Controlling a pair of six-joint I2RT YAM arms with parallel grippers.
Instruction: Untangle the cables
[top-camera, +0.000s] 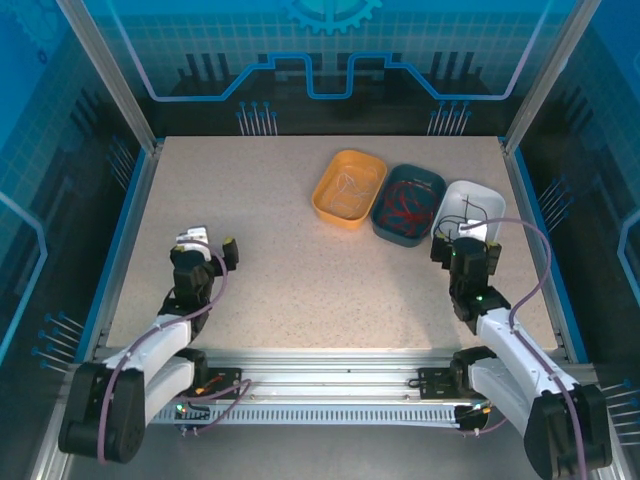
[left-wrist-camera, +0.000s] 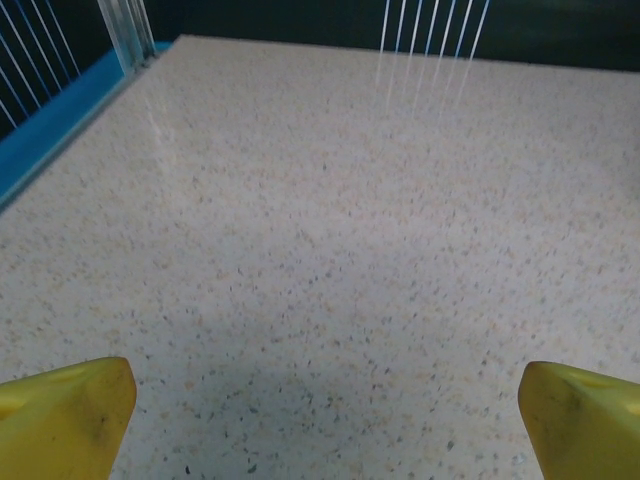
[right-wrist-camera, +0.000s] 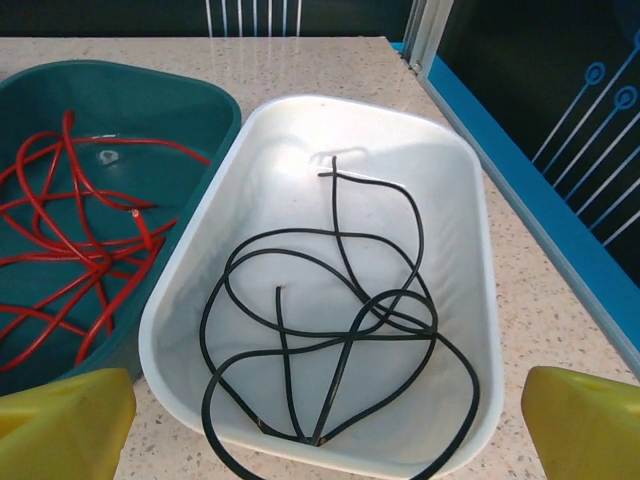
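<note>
The cables lie sorted by colour in three trays at the back right. Thin white cables (top-camera: 349, 184) rest in the orange tray (top-camera: 322, 196), red cables (top-camera: 405, 203) (right-wrist-camera: 97, 258) in the teal tray (top-camera: 436, 183) (right-wrist-camera: 140, 98), and black cables (top-camera: 470, 212) (right-wrist-camera: 348, 337) in the white tray (top-camera: 490, 195) (right-wrist-camera: 462, 200). One black loop hangs over the white tray's near rim. My right gripper (top-camera: 467, 238) (right-wrist-camera: 325, 385) hovers open just in front of the white tray, holding nothing. My left gripper (top-camera: 210, 244) (left-wrist-camera: 325, 382) is open over bare speckled tabletop at the left.
The three trays stand side by side, touching, along a diagonal at the back right. A blue raised edge (left-wrist-camera: 60, 125) borders the table (top-camera: 280, 260), with dark panels and metal posts beyond. The arm bases and a rail (top-camera: 320, 385) run along the near edge.
</note>
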